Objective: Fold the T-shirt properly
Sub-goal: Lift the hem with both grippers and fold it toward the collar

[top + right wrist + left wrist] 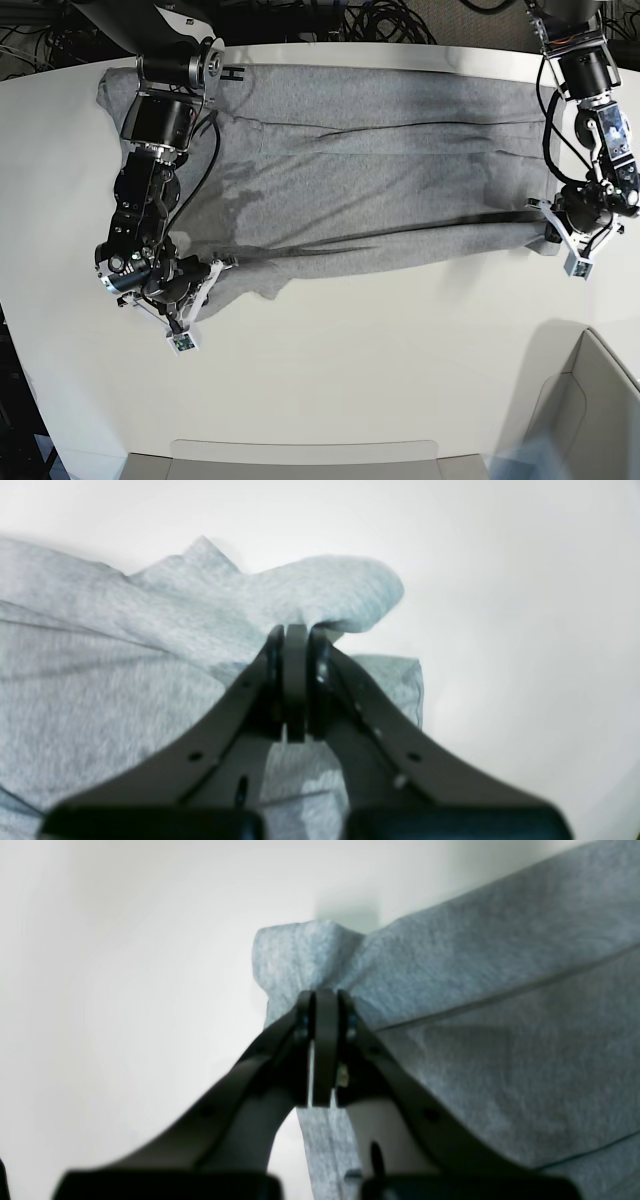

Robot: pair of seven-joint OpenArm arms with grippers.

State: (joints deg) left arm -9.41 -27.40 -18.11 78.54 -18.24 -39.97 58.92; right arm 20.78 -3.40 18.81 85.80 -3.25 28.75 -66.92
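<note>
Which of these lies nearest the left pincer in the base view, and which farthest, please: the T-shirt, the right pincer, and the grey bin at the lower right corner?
Measured from the left pincer, on the base view's right:
1. T-shirt: clamped in the pincer at its right-hand edge.
2. Grey bin: below, in the lower right corner.
3. Right pincer: across the table, at the shirt's other end.

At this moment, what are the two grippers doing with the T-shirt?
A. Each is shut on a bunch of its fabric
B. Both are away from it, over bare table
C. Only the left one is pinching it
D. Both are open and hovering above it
A: in each wrist view the fingers are closed with grey cloth bunched at the tips, the left gripper and the right gripper both pinching the T-shirt.
</note>
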